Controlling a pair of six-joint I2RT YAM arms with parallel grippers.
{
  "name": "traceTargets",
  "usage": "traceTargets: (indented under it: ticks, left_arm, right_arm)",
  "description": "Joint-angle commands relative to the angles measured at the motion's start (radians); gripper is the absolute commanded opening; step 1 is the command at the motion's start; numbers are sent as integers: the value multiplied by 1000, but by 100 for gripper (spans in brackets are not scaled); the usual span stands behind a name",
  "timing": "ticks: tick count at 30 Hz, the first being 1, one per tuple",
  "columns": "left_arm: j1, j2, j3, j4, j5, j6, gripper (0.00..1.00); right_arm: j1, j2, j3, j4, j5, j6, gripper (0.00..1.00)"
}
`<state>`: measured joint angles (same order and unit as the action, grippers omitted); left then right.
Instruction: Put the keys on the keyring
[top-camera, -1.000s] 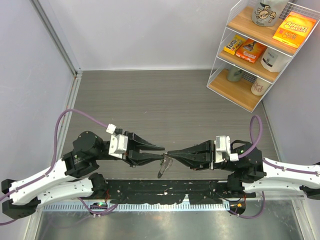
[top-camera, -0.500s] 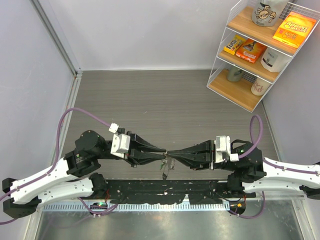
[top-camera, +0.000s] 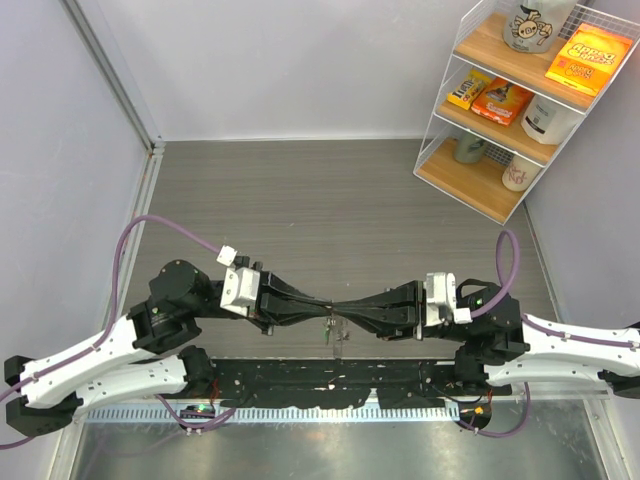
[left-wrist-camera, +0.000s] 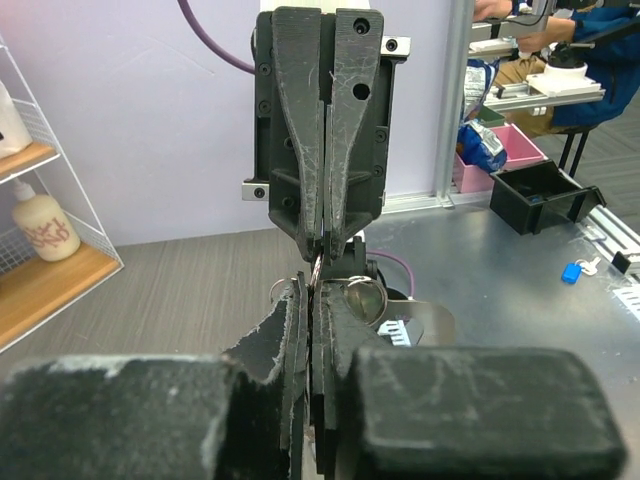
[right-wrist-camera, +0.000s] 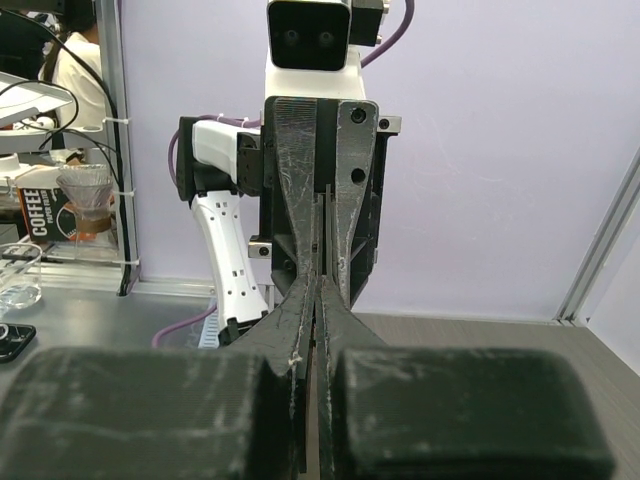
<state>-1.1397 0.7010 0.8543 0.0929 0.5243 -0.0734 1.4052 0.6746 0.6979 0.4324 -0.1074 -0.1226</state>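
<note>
In the top external view my left gripper (top-camera: 327, 303) and right gripper (top-camera: 343, 303) meet tip to tip just above the table's near edge. Both are shut on the thin keyring (left-wrist-camera: 316, 268), which shows edge-on between the two pairs of tips in the left wrist view. Its small green piece (top-camera: 329, 322) and a tiny key (top-camera: 337, 342) hang below the meeting point. A round silver piece (left-wrist-camera: 362, 296) and a small loop (left-wrist-camera: 284, 289) hang beside my left gripper (left-wrist-camera: 317, 292). In the right wrist view my right gripper (right-wrist-camera: 318, 283) is shut tip to tip with the left one, and the ring is hidden.
A wire shelf unit (top-camera: 520, 100) with boxes, bottles and mugs stands at the back right. A black rail (top-camera: 330, 385) runs along the near edge under the grippers. Grey walls (top-camera: 60, 150) close the left and back sides.
My left gripper has closed at the right gripper's tips. The hanging keys, blurred and swinging a second ago, now hang still below the tips.
</note>
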Motion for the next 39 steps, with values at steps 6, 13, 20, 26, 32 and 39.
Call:
traceTargets:
  ticks: [6, 13, 20, 26, 32, 39]
  left_arm:
    - [-5, 18, 72, -1, 14, -6, 0]
    - [-5, 57, 161, -168, -24, 18, 0]
    - [-5, 80, 247, -384, -78, 44, 0]
    - [-5, 120, 301, -524, -81, 55, 0]
    - [-5, 195, 374, -668, -11, 69, 0]
    - [-5, 239, 408, -763, 43, 126, 0]
  right_arm:
    - [1, -10, 60, 49, -12, -6, 6]
    - [1, -26, 104, -84, -3, -8, 5]
    - [1, -72, 215, -407, 52, 15, 38]
    - [1, -58, 325, -709, 104, 29, 44]
    - [1, 55, 413, -879, 86, 26, 46]
    - [1, 131, 422, -896, 20, -2, 45]
